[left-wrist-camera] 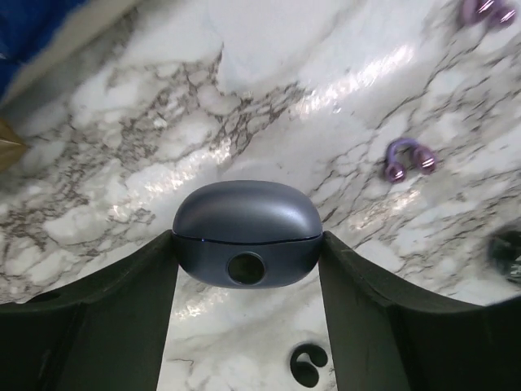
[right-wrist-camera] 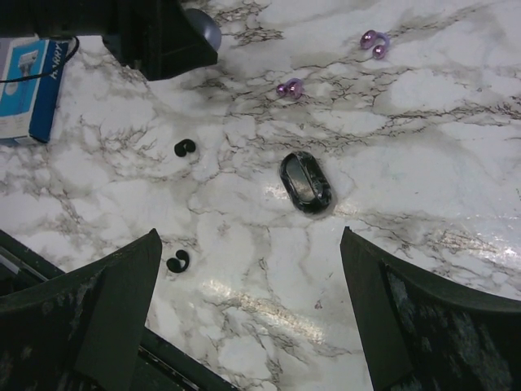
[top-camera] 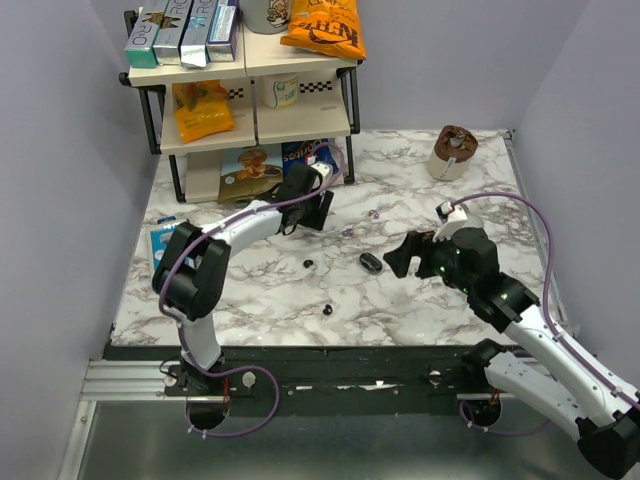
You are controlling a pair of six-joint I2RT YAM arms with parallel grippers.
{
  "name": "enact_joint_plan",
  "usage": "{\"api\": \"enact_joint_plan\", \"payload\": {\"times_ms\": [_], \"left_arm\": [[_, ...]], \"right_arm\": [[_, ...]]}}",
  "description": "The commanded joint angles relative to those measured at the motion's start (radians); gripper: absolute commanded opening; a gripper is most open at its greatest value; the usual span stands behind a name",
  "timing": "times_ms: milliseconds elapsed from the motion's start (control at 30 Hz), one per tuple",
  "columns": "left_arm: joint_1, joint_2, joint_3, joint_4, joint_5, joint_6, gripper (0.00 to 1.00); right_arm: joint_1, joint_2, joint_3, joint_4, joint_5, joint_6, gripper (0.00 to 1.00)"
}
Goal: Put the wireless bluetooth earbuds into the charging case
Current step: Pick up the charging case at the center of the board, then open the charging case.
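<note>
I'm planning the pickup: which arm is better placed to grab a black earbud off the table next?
The right. Its gripper hangs open above the table with both black earbuds in its wrist view, one near its left finger. The left gripper is closed on a blue-grey case.

Left fingers (left-wrist-camera: 98, 326) clamped on the case, right fingers (right-wrist-camera: 89, 318) spread wide.

case (left-wrist-camera: 244, 213) in left hand (left-wrist-camera: 248, 244), earbuds (top-camera: 308, 264) before it

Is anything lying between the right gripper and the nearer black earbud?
Nothing visible. The open right gripper hangs over the marble table; the nearer earbud lies beside one finger, and the dark oval object sits off that path.
</note>
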State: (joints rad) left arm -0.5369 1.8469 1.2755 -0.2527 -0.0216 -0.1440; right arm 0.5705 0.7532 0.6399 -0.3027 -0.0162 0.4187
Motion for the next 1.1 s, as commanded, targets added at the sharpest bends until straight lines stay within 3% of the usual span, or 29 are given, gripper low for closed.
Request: {"api": "enact_joint_plan", "payload": {"times_ms": [0,200,267,333,567,733,1067], "left_arm": [[0.0,-0.19,-0.102,0.196,0.058,-0.055,0.0],[-0.031,-0.44,-0.37,0.467,0.202,-0.129,0.0],[-0.076,-0.536,-0.528,0.671,0.239,-0.138,0.0],[-0.148,-0.599,-0.669,0.838,0.188,-0.128,0.0],[-0.333,-0.736,-0.91,1.078,0.063,0.05,0.0],[-0.376,-0.75,-0.996,1.187,-0.008,0.101,0.0],[-0.583,-0.722,-1.01,1.172,-0.13,0.241,0.0]], "right_arm": [[0.005,-0.006,0.05,-0.033,0.013,0.005,1.0],[0.005,0.023,0.109,-0.038,-0.019,0.026,1.0],[0.005,0.038,0.133,-0.033,-0.062,0.029,1.0],[0.005,0.066,0.174,-0.053,-0.12,0.026,1.0],[0.005,0.123,0.234,-0.107,-0.229,-0.041,1.0],[0.009,0.195,0.265,-0.194,-0.281,-0.072,1.0],[0.086,0.225,0.236,-0.17,-0.384,-0.093,1.0]]}}
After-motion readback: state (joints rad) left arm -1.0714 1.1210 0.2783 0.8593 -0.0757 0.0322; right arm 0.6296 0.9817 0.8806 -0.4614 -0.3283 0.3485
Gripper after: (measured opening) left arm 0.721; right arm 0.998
